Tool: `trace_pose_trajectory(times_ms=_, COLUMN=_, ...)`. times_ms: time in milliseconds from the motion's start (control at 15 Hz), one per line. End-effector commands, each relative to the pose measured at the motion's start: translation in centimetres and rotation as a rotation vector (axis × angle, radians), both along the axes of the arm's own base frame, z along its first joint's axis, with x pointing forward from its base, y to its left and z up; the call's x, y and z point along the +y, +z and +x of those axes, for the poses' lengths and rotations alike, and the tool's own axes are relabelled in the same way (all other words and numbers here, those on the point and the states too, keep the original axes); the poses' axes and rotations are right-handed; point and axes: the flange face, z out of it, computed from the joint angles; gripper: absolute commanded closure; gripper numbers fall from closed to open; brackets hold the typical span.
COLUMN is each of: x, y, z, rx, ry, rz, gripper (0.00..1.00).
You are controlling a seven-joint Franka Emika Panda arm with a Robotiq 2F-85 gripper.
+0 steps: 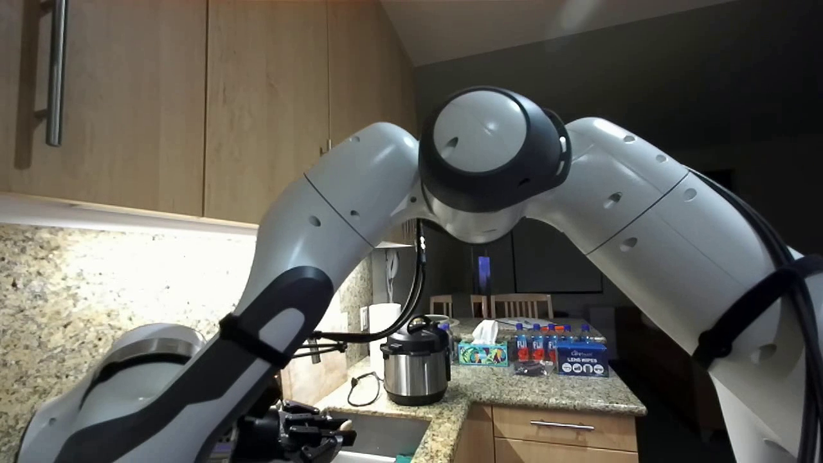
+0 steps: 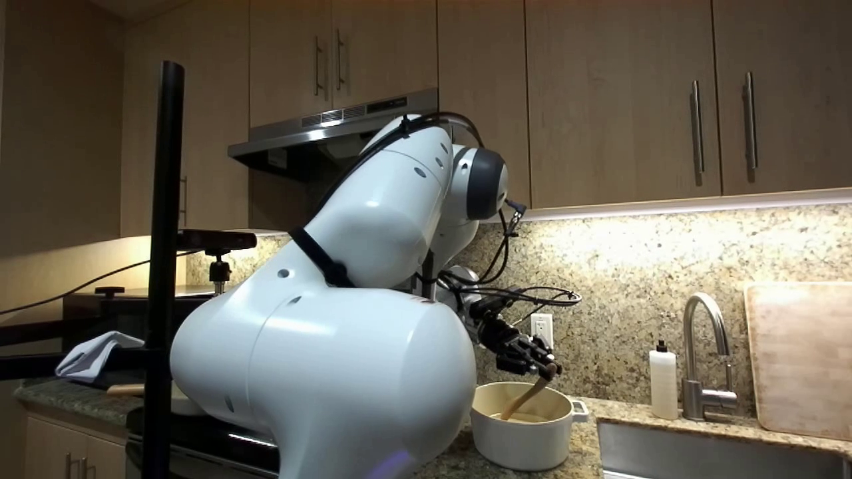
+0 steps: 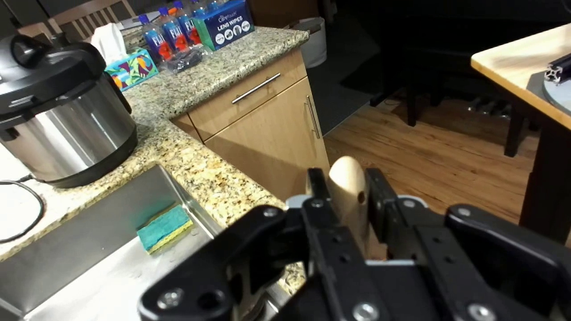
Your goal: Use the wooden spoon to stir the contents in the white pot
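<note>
Black two-fingered hand (image 3: 345, 183) grips the upper end of a tan wooden spoon (image 2: 530, 396), which slants down into the round cream-white pot (image 2: 519, 442) below the hand on the speckled granite tabletop (image 2: 586, 446).

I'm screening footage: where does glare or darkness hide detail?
In both exterior views, bright light bleaches part of the granite backsplash; in an exterior view, much of the room beyond the granite peninsula is nearly black; in the wrist view, the sink floor is washed pale; in an exterior view, the wooden spoon in the white pot reads clearly.
</note>
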Motion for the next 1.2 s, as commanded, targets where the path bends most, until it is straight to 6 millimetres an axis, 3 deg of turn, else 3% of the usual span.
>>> trace_pose_trajectory(times_ms=0, x=-2.6, y=2.7, z=-0.6, rx=-0.018, ry=0.008, rz=0.002, gripper=0.91)
trace_pose_trajectory(times_ms=200, x=-3.4, y=2.8, z=0.1, rx=-0.057, ry=-0.003, rz=-0.002, gripper=0.91)
trace_pose_trajectory(times_ms=467, x=-3.2, y=0.9, z=1.1, rx=-0.067, ry=-0.038, rz=-0.009, gripper=0.92)
trace_pose_trajectory(times_ms=867, x=-0.7, y=-2.0, z=2.8, rx=-0.229, ry=-0.024, rz=-0.021, gripper=0.92)
trace_pose_trajectory(times_ms=1133, x=1.3, y=-3.0, z=2.8, rx=-0.249, ry=0.022, rz=-0.03, gripper=0.92)
